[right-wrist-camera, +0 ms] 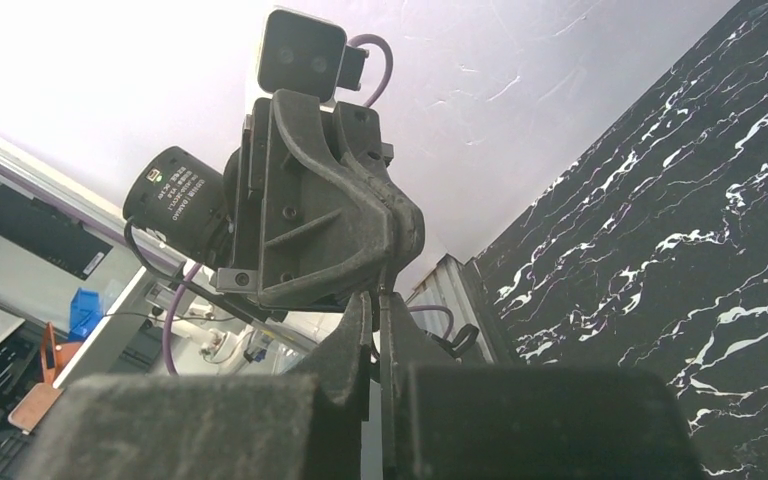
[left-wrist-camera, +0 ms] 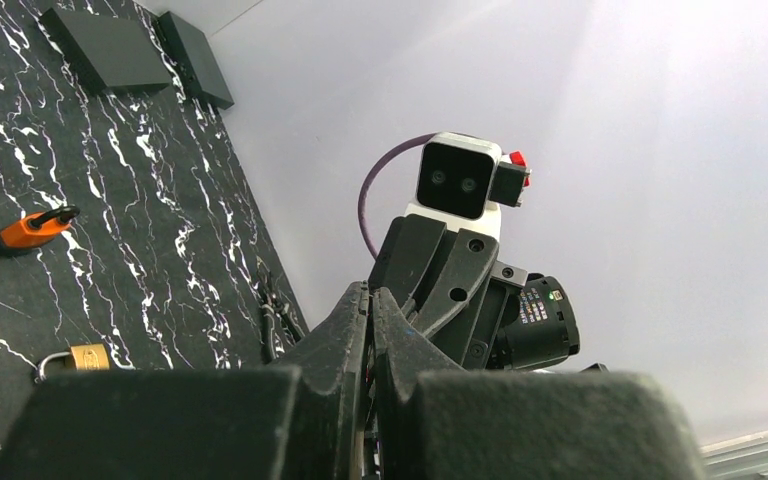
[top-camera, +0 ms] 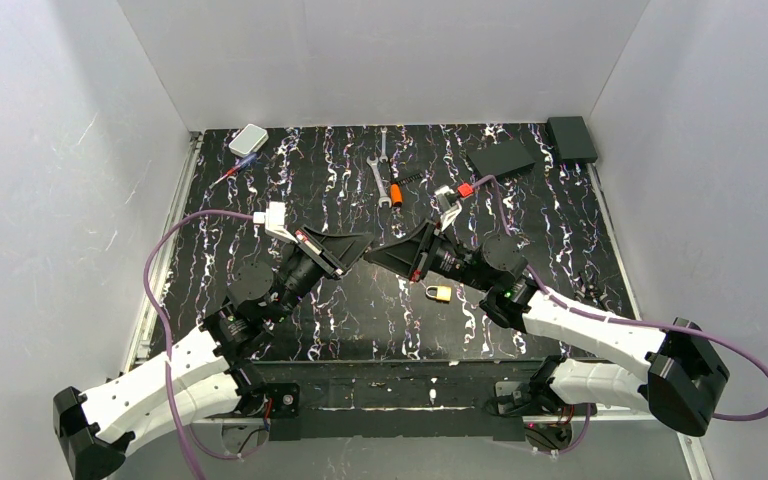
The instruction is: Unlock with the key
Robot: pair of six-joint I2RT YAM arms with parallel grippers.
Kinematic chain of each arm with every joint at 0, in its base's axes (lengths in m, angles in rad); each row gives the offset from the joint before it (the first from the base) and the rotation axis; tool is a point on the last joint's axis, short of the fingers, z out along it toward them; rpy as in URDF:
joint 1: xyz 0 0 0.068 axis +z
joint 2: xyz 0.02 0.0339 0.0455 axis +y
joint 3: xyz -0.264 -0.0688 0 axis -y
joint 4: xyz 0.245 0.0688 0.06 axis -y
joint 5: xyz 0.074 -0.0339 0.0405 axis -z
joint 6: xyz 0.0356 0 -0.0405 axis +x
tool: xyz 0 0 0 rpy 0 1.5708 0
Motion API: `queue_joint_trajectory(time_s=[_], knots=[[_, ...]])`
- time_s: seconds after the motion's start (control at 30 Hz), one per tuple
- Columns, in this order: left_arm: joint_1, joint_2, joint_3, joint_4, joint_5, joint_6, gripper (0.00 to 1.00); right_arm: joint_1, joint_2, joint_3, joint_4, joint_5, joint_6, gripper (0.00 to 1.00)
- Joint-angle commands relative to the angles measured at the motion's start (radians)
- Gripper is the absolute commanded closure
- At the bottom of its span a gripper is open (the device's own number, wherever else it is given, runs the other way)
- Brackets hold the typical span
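Now | marbled black tabletop (top-camera: 300, 185) | white walls (top-camera: 380, 60) | left end effector (top-camera: 364, 241) clenched | right end effector (top-camera: 372, 255) clenched

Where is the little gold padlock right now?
In the top view, the padlock lies on the black table, a bit right of the middle, close beside the right gripper, on its near side.

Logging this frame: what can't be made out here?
1. Key: I can't identify it in any view. In the top view the left gripper and right gripper meet tip to tip and would cover anything held there.
2. Both wrist views: each gripper's own bulk blocks the spot where the tips meet.
3. Padlock: too small in the top view to tell whether it is locked or open. In the left wrist view its lower edge is hidden behind the left gripper.
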Motion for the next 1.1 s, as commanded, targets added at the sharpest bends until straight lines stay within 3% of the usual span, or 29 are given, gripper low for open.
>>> queue_joint_trajectory(time_s=[0.0, 0.27, 0.83, 0.97, 1.07], knots=[[0.001, -0.015, 0.012, 0.006, -0.048, 0.012, 1.0, 0.007, -0.043, 0.008, 0.028, 0.006, -0.02, 0.99], [0.002, -0.062, -0.028, 0.004, -0.073, 0.024, 1.0, 0.007, -0.115, 0.028, -0.127, 0.066, -0.092, 0.99], [0.002, -0.095, -0.069, 0.004, -0.096, 0.02, 0.94, 0.007, -0.143, 0.059, -0.233, 0.098, -0.15, 0.99], [0.001, -0.1, -0.073, 0.002, -0.103, 0.023, 0.89, 0.007, -0.147, 0.064, -0.251, 0.101, -0.159, 0.99], [0.001, -0.109, -0.078, -0.002, -0.11, 0.026, 0.79, 0.007, -0.152, 0.068, -0.27, 0.103, -0.166, 0.99]])
